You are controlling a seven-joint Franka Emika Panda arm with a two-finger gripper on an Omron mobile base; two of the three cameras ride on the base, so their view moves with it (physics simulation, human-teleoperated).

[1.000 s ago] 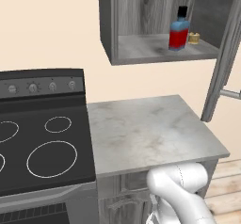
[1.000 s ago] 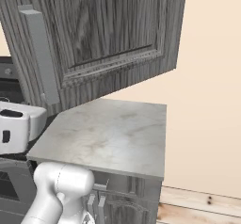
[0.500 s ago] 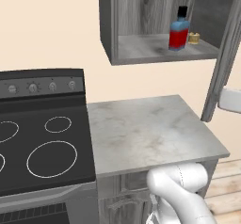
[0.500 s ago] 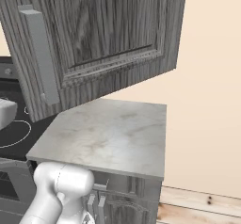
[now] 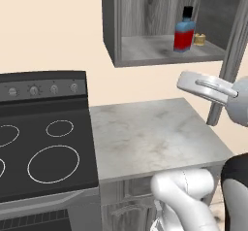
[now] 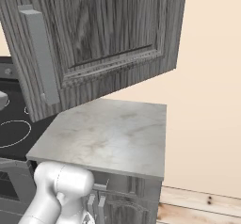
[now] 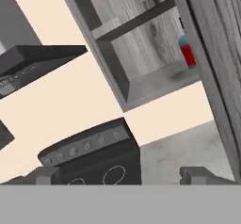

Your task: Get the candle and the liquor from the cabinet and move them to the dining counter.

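The liquor stands upright on the shelf of the open cabinet, with a small item, possibly the candle, at its 3 o'clock. The hand is released, fingers spread wide, holding nothing, well apart from the liquor.

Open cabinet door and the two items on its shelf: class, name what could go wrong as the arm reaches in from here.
1. The cabinet door hangs open beside the shelf; the arm, now at its edge, may strike it on the way in.
2. The liquor stands close in front of the small candle, so reaching for either might topple the other.
3. The open gripper faces the shelf at a tilt, so a grasp could slip.
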